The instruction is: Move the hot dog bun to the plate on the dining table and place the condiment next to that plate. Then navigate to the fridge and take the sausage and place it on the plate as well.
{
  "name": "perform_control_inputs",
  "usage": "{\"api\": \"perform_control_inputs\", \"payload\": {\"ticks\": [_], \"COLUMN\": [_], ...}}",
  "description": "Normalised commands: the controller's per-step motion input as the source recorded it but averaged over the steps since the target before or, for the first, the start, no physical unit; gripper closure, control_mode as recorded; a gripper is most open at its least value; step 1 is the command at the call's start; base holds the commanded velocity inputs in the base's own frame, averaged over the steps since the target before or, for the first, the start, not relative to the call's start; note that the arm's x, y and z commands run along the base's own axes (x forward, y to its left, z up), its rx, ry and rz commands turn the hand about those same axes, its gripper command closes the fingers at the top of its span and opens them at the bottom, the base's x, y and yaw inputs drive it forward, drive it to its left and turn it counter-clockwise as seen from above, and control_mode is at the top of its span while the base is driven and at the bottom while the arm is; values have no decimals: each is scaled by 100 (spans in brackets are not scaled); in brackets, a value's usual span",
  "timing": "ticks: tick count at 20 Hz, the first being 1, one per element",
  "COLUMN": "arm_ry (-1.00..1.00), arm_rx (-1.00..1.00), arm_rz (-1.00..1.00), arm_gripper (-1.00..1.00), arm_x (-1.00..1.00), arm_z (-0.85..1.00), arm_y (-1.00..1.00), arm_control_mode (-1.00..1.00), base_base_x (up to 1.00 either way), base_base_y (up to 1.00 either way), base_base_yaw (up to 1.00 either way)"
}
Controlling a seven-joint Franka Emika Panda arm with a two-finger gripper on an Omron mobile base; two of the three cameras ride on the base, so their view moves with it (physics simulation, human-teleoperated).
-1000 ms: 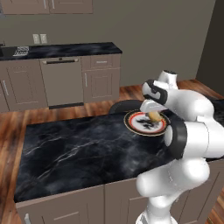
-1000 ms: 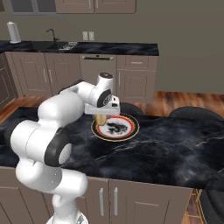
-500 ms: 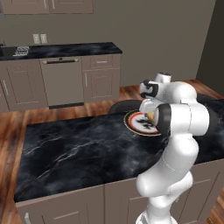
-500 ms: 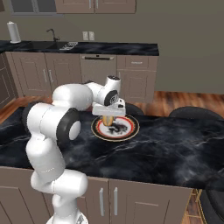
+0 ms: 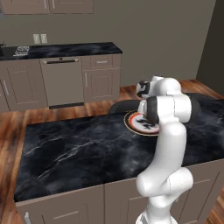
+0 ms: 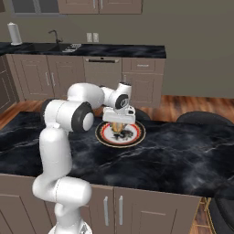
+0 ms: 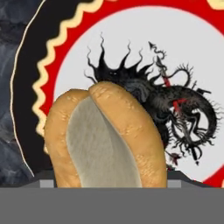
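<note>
Golden-tan bun (image 7: pixel 107 138) sits right between the jaws, gripped across its width, split face up toward the camera. Its long axis runs away from the hand, tip pointing over the plate's (image 7: pixel 183 57) pale centre. From the right base view the jaws (image 6: pixel 118 124) hang just above the plate (image 6: pixel 137 135) on the black marbled surface (image 6: pixel 178 155)

Paper towel roll (image 6: pixel 14 33), sink faucet (image 6: pixel 55 35)

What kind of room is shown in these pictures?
It looks like a home kitchen with an eating area: a sink set in a worktop over cabinets, a built-in dishwasher, and a black marbled dining table bearing a plate.
</note>
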Motion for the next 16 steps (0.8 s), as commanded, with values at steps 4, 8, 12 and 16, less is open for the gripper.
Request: {"api": "perform_control_inputs", "payload": {"ticks": [4,8,12,16], "arm_ry": [8,5,7,2], "arm_rx": [0,0,0,0], "arm_rz": [0,0,0,0], "arm_gripper": [100,100,100,-100], "arm_x": [30,26,27,8], "arm_z": [-33,-34,-35,-36], "arm_y": [-5,-5,-4,-1], "arm_control_mode": [-100,-100,-100,-100], "base_base_x": [0,0,0,0], "base_base_y": [0,0,0,0], "base_base_yaw": [0,0,0,0]}}
